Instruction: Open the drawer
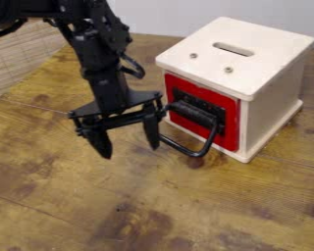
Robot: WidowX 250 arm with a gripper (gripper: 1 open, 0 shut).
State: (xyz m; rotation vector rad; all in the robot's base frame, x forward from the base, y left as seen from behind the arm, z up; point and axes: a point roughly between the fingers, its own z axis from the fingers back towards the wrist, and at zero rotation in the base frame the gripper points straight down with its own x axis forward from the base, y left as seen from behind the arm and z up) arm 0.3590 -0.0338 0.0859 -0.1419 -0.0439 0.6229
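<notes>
The drawer has a red front with a black plate, set in a cream-white cube box at the right. It looks shut, flush with the box. Its big black loop handle hangs out toward the front left, low over the table. My black gripper is open, fingers pointing down, just left of the handle. The right finger stands close beside the loop's left end; I cannot tell if it touches. Nothing is held.
The box stands on a worn wooden tabletop. A slot is cut in the box's top. A pale woven surface lies at the back left. My black arm rises from the gripper toward the upper left.
</notes>
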